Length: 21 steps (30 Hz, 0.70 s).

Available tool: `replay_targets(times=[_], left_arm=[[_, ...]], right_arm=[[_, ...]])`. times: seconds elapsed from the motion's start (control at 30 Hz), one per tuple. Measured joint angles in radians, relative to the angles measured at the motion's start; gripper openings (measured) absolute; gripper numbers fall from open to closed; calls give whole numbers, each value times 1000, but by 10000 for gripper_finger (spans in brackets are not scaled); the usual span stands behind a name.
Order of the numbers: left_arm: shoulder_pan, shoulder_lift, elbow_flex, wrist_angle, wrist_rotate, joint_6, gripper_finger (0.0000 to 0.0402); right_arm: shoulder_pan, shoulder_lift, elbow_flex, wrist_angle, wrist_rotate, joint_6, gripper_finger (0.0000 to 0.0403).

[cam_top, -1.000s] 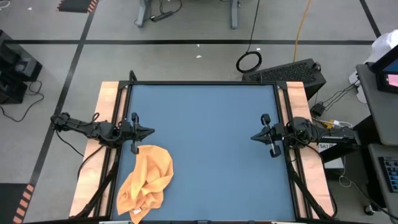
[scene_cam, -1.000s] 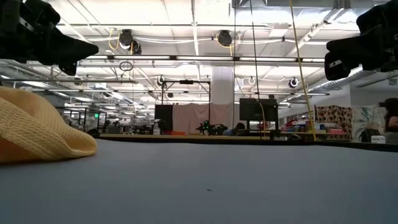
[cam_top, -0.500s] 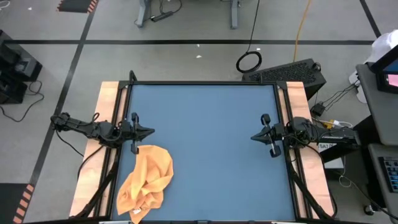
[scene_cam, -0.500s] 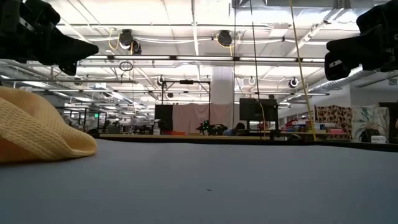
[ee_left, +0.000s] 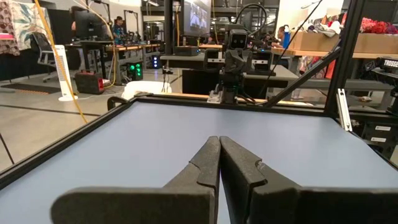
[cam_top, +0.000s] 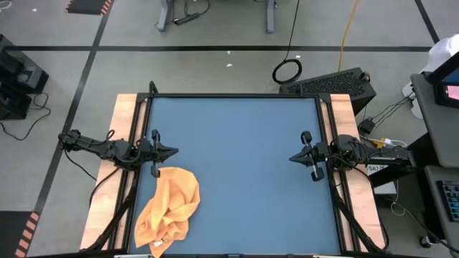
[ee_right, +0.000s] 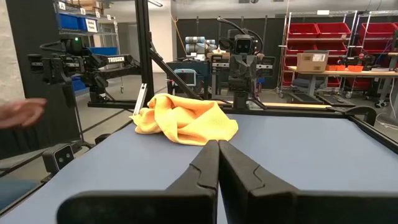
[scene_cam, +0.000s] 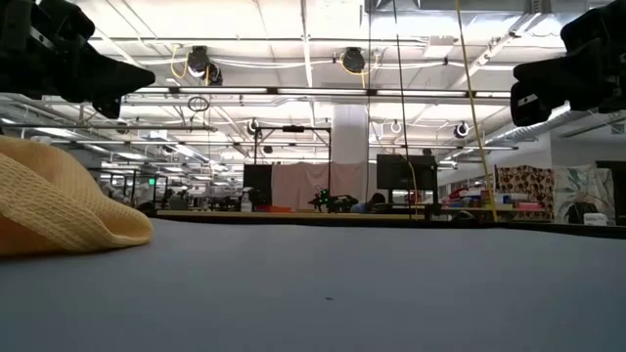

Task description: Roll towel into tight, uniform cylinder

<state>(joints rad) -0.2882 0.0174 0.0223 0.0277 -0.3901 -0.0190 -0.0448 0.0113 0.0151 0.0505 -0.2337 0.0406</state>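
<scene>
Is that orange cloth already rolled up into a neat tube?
No, the towel lies in a loose crumpled heap near the left front corner of the blue table, with neither arm touching it.

The towel (cam_top: 169, 210) lay crumpled on the table (cam_top: 237, 179) in its near left corner, just before the left gripper (cam_top: 172, 152), which hovered at the table's left edge facing the right gripper (cam_top: 292, 158) at the right edge, well apart across the bare middle.

Four cameras on my table (cam_top: 237, 143)
One looks straight down, one skims level and close; my wrists face each other, only the right one seeing the towel (ee_right: 186, 121).
</scene>
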Motion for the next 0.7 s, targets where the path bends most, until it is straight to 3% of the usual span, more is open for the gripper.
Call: replay_targets(times=[0.7], left_arm=[[0,0,0,0,0,1,17]], right_arm=[[0,0,0,0,0,29,0]])
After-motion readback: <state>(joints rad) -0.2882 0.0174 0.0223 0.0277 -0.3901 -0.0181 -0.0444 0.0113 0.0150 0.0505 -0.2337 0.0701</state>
